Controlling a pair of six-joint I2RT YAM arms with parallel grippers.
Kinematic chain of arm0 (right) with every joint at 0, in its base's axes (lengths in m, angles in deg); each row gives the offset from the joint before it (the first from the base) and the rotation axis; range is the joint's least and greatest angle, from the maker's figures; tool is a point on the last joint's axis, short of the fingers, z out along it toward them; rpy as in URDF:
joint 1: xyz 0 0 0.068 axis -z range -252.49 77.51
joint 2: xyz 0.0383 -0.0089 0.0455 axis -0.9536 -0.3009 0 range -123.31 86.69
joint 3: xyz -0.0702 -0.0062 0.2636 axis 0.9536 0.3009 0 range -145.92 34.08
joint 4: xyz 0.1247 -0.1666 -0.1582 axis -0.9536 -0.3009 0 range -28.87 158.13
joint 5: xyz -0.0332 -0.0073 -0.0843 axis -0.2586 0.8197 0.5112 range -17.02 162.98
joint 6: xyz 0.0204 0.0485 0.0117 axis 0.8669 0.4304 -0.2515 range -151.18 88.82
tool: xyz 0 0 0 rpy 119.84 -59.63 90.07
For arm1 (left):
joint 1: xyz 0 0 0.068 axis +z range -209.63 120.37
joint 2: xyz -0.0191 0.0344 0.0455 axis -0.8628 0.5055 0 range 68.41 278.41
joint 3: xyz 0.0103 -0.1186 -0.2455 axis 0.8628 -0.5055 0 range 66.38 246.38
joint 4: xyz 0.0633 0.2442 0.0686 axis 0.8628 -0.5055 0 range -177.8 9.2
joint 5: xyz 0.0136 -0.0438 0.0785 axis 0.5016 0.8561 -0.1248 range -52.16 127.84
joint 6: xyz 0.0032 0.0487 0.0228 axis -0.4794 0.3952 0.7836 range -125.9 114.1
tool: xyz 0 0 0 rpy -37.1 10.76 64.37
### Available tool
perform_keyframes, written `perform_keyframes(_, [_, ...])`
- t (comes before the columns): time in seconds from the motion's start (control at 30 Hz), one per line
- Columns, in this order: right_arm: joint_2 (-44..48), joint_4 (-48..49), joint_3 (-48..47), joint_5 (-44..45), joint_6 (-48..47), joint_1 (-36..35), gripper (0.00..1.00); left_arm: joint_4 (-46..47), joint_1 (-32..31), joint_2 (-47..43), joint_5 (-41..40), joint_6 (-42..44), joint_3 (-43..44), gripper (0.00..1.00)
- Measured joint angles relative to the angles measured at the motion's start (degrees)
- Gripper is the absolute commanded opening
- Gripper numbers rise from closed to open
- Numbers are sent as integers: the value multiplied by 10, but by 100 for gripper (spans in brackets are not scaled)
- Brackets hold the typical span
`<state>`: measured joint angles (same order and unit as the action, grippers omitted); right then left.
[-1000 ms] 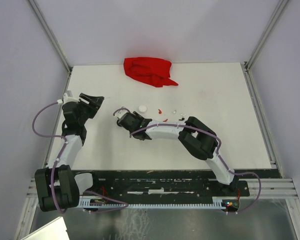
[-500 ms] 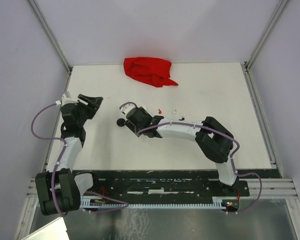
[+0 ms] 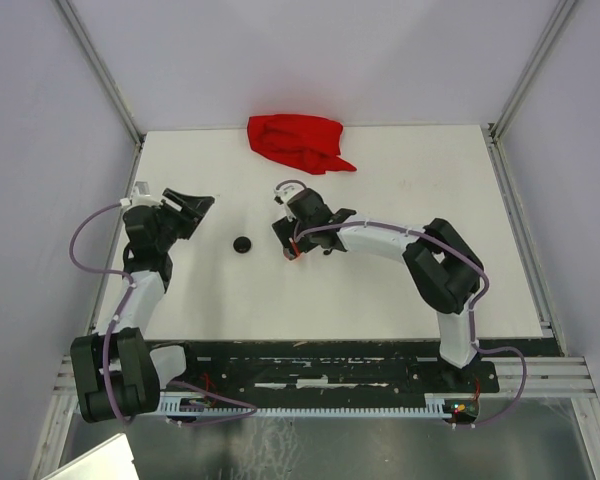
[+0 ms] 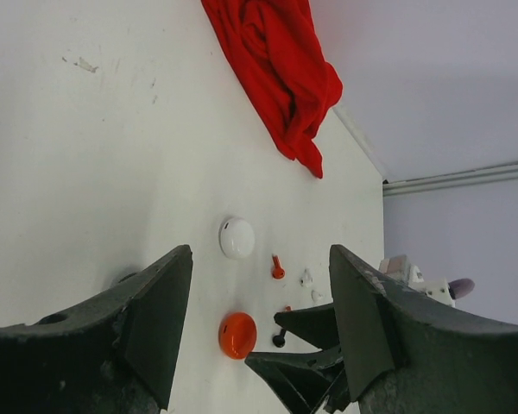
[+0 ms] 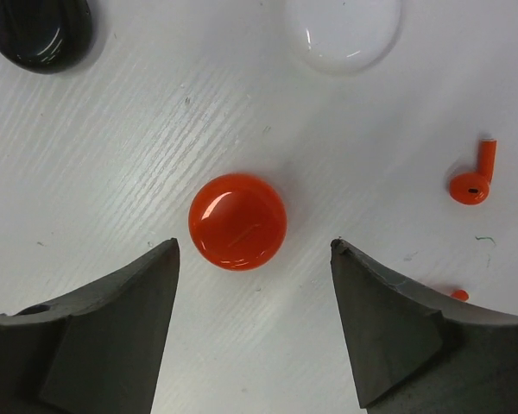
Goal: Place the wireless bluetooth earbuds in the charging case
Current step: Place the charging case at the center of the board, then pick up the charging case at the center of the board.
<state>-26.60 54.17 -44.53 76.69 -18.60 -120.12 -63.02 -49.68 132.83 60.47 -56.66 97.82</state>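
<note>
Jaws of right tool (image 5: 253,257) spread, empty, hovering 1 each side of glossy orange-red round plastic case (image 5: 237,222), neither touching. On white bench (image 5: 112,155), apart to its right, lies small red comma-shaped earbud (image 5: 472,177). Also spread, empty: left tool (image 3: 188,207). Advice: centre on disc, descend square, pinch rim gently so it cannot skid.

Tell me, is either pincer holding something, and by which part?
Nothing is held. The right pincer is open over the orange case; the left pincer is open and empty.
</note>
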Motion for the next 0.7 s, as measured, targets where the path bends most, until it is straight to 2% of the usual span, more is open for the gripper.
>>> perform_keyframes(0.3, [-5, 13, 4, -75, 30, 16, 79, 3, 0, 15, 34, 0, 0, 71])
perform_keyframes(0.7, [-35, 16, 3, -71, 25, 12, 77, 5, -1, 24, 51, 0, 5, 71])
